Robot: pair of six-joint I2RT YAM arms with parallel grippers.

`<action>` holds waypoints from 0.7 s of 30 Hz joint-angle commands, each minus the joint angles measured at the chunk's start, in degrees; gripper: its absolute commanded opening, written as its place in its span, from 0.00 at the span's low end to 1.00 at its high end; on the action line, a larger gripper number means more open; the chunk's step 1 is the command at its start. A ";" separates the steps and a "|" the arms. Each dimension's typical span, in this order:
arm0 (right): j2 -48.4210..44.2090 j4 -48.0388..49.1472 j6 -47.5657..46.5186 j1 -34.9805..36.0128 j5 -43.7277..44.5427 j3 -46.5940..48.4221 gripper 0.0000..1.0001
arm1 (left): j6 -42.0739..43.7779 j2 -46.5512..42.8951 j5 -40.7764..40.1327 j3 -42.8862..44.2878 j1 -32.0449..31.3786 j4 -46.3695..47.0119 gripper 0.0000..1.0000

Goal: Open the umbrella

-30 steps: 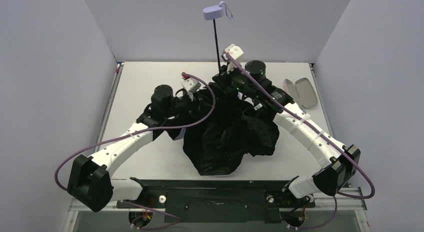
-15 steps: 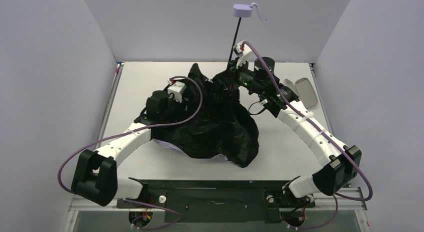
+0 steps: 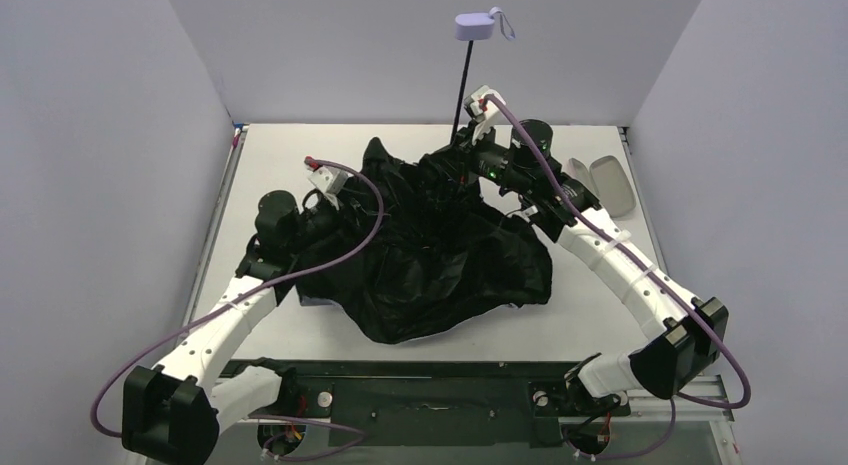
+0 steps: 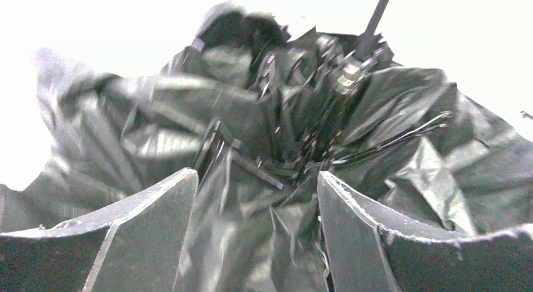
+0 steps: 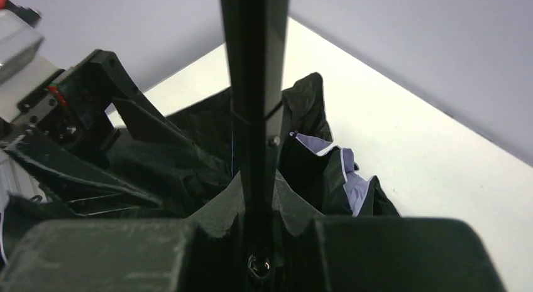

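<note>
Two arms reach over the white worktop [image 3: 300, 155] toward the umbrella [image 3: 440, 255], which lies in the middle with its black underside turned up and the fabric crumpled in loose folds. A little pale lavender shows at the canopy edge in the right wrist view. The thin black shaft [image 3: 465, 85] rises from the folds, slightly tilted, and carries the small lavender handle [image 3: 474, 26] with its strap at the top. The right claw [image 5: 254, 179] is clamped on the shaft low down, just above the canopy, with both fingers pressed against it. The left claw [image 4: 258, 198] is at the left side of the canopy; its fingers [image 4: 151, 204] stand apart, with black fabric and thin ribs between them but not gripped. An oval pale case [image 3: 600, 182] lies open near the right edge of the worktop, apart from the umbrella.
</note>
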 commanded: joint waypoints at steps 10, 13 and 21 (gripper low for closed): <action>-5.16 10.56 -2.48 3.64 -6.11 0.94 0.00 | 16.44 4.89 16.17 9.44 -11.06 10.81 0.75; -5.77 10.51 -3.43 3.59 -11.25 0.85 0.00 | 20.28 5.31 20.25 9.73 -11.47 9.96 0.85; -6.14 8.11 -4.37 5.42 -16.77 3.12 0.00 | 24.45 6.24 24.03 10.41 -12.46 5.26 0.94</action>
